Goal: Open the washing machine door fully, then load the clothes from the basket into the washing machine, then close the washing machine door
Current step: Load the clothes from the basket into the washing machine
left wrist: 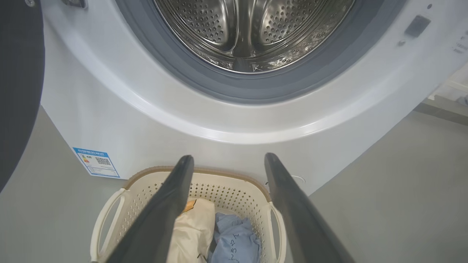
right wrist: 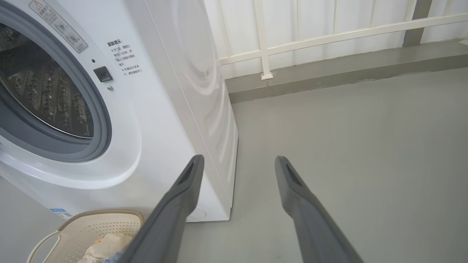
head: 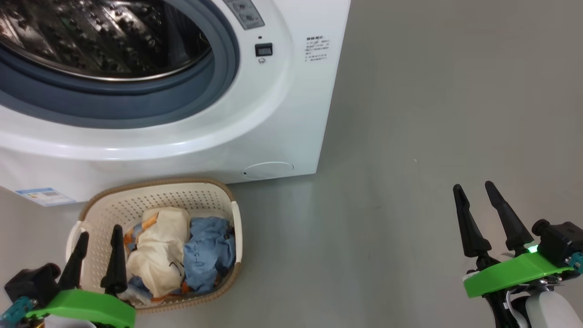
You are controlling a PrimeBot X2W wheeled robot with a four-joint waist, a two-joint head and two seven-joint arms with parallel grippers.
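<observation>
The white washing machine (head: pixel 282 114) stands open, its steel drum (left wrist: pixel 252 33) and grey-blue seal (head: pixel 136 105) bare. In the left wrist view, the washing machine door (left wrist: pixel 18 91) shows as a dark rim at the left edge, swung away from the opening. The cream basket (head: pixel 150 184) sits on the floor before the machine. It holds the clothes: a cream garment (head: pixel 159 246) and a light blue one (head: pixel 209 255). My left gripper (head: pixel 101 231) is open over the basket's near left side, holding nothing. My right gripper (head: pixel 473 186) is open over bare floor, far right of the basket.
Grey floor (head: pixel 432 114) stretches to the right of the machine. A white railing (right wrist: pixel 329 36) on a low kerb runs behind it. A blue label sticker (head: pixel 43 196) marks the machine's lower left front.
</observation>
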